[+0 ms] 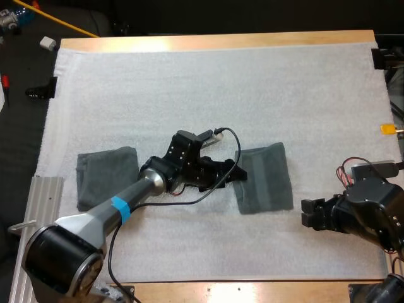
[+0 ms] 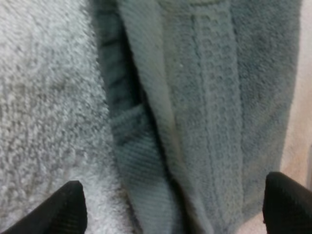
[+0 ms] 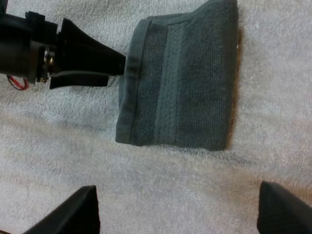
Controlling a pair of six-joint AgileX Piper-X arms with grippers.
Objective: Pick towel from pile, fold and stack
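A dark grey-green folded towel [image 1: 265, 178] lies on the white mat right of centre. My left gripper [image 1: 238, 172] is at its left edge, fingers wide apart and open, and the left wrist view looks closely at the towel's [image 2: 209, 107] ribbed hem and layered edge. From the right wrist view the towel [image 3: 185, 83] is a neat rectangle, with the left gripper [image 3: 119, 70] touching its hemmed side. My right gripper [image 1: 304, 213] hovers open over bare mat, just right of and nearer than the towel, with nothing between its fingers [image 3: 73, 209].
A second folded dark grey-green towel [image 1: 107, 177] lies at the mat's left side, beside my left arm. The white mat [image 1: 208, 82] stretches bare toward the far edge. A metal rail [image 1: 38, 208] runs along the table's near left.
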